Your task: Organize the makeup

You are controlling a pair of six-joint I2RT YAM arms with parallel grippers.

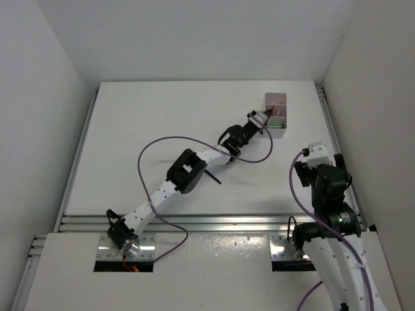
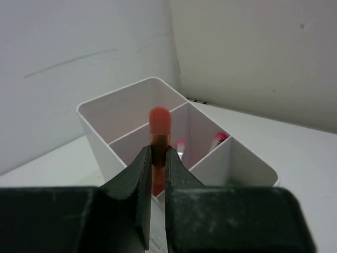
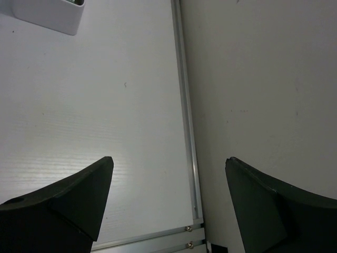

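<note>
My left gripper (image 2: 158,153) is shut on a rose-gold tube with a rounded pink-red tip (image 2: 159,129). It holds the tube over the near edge of the white compartment box (image 2: 105,132), tip toward the middle compartment. In the top view the left gripper (image 1: 264,117) is at the box's left side (image 1: 276,131). Two pink-tipped items (image 2: 180,146) (image 2: 220,138) stand inside the box. A thin black item, seemingly the brush (image 1: 213,177), lies on the table beside the left forearm. My right gripper (image 3: 168,163) is open and empty over bare table. The sponges are out of view.
The box stands at the far right of the white table (image 1: 162,123), near the right wall. Its corner shows at the top left of the right wrist view (image 3: 50,13). A metal rail (image 3: 184,121) runs along the table's right edge against the wall. A purple cable (image 1: 162,141) loops over the left arm.
</note>
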